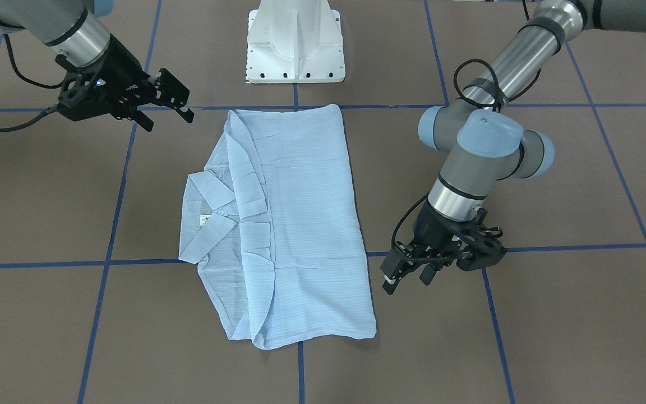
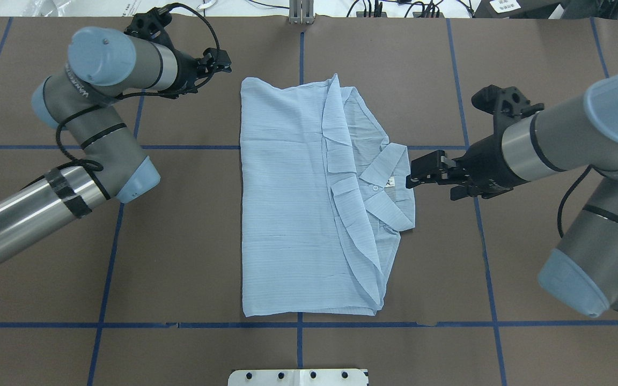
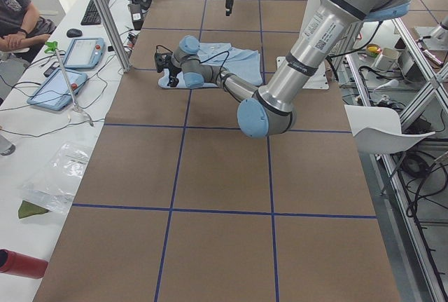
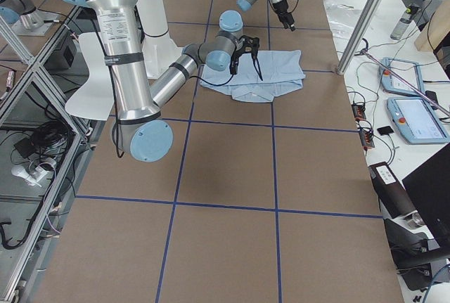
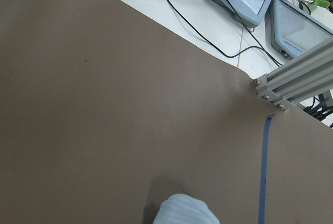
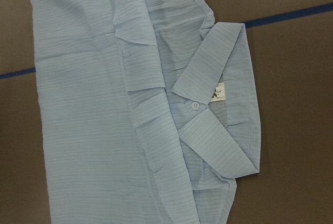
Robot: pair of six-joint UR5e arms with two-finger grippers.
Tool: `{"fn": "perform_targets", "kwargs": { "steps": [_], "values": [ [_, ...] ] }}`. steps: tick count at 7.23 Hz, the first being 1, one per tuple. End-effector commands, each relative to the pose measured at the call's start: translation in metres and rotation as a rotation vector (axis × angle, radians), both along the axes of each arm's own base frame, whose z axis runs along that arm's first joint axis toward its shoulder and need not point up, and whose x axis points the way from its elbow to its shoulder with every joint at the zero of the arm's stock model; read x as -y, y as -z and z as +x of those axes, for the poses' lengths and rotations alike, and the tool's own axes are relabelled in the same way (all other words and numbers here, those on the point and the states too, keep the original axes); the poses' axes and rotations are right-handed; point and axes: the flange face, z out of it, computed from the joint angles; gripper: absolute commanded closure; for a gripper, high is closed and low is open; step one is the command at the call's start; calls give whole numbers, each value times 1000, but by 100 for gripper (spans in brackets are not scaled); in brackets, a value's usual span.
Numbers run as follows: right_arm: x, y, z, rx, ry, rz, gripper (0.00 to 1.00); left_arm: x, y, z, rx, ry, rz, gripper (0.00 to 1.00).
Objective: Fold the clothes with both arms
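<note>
As laid out on brown table (image 1: 553, 336) crossed by blue tape lines (image 1: 31, 265), entered thus.

Item 1, shirt (image 1: 306, 224): light blue, finely striped, thin. Flat at mid-table, just in front of white pedestal base (image 1: 295, 45). Folded into long rectangle, long edges running toward and away from robot. Smooth plain panel on left-arm side. Layered folds and pointed collar (image 1: 211, 210) on right-arm side, collar jutting past rectangle's edge. White neck label (image 1: 206, 220) and one small white button (image 1: 221, 212) inside collar opening. Touched by neither gripper.

Item 2, left gripper (image 1: 407, 283): black, two-fingered, fingers spread, nothing between them. Beside shirt's plain edge, toward corner farthest from robot, apart from cloth. Left wrist view: mostly bare table, one rounded shirt corner at bottom edge.

Item 3, right gripper (image 1: 169, 122): black, fingers parted, empty. Raised over table on collar side, clear of cloth. In overhead view, fingertips just beside collar's outer edge. Right wrist view: collar, label and button seen from above.

Item 4, white bench beyond table's far edge: tablets (image 3: 84, 51), cables, person (image 3: 17, 15) seated at its end.
</note>
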Motion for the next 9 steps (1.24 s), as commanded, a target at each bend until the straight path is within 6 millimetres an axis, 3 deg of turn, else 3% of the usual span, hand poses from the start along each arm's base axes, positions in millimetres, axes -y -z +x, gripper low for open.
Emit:
{"fn": "perform_targets", "kwargs": {
  "steps": [1,2,4,5,7,9],
  "values": [
    [-33,22,-71,-155,81,121,0,-30,22,-25,10,-28,-23,0],
    [-62,25,-106,-233,119,207,0,-37,36,-29,13,-30,-27,0],
    [-117,16,-159,-401,206,365,0,-45,28,-30,19,-38,-36,0],
    [-135,5,-178,-448,226,397,0,-47,31,-29,11,-38,-38,0],
    [-140,-12,-207,-505,259,426,0,-52,35,-26,2,-52,-37,0],
    [-146,-12,-212,-500,279,430,0,-53,33,-23,5,-55,-39,0]
  ]
}}
